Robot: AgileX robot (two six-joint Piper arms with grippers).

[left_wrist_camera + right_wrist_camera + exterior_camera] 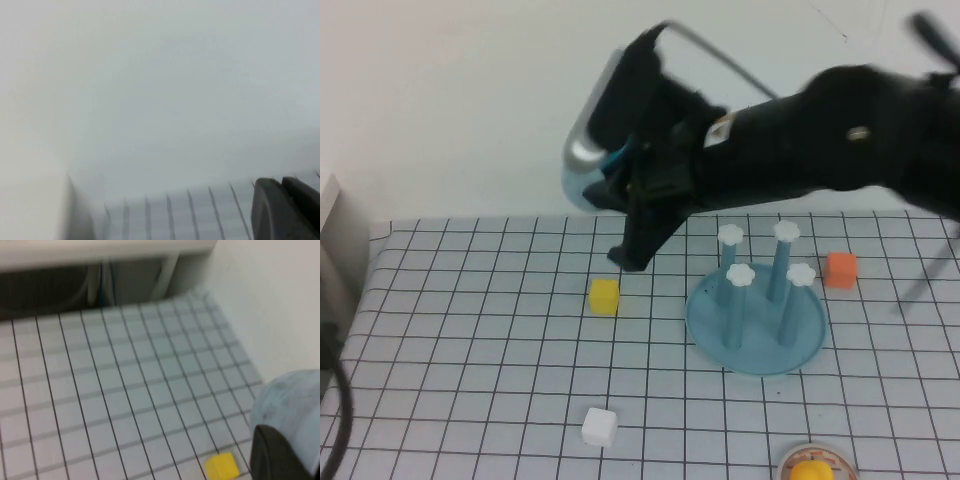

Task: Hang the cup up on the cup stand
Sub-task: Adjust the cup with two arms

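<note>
My right gripper (620, 185) is shut on the light blue cup (582, 188) and holds it tilted, high above the table, up and to the left of the cup stand (760, 352). The stand is a round blue dish with four upright blue pegs under white flower caps, all bare. In the right wrist view the cup (290, 400) fills the corner beside one dark finger (277, 455) of the right gripper (300, 440). My left gripper (282, 192) shows only in the left wrist view, fingers together, empty, over the grid cloth facing the wall.
A yellow cube (604, 296) lies below the held cup and shows in the right wrist view (222, 466). An orange cube (840, 269) sits right of the stand. A white cube (599, 427) lies near the front. A yellow item on a round dish (812, 468) is at the front edge.
</note>
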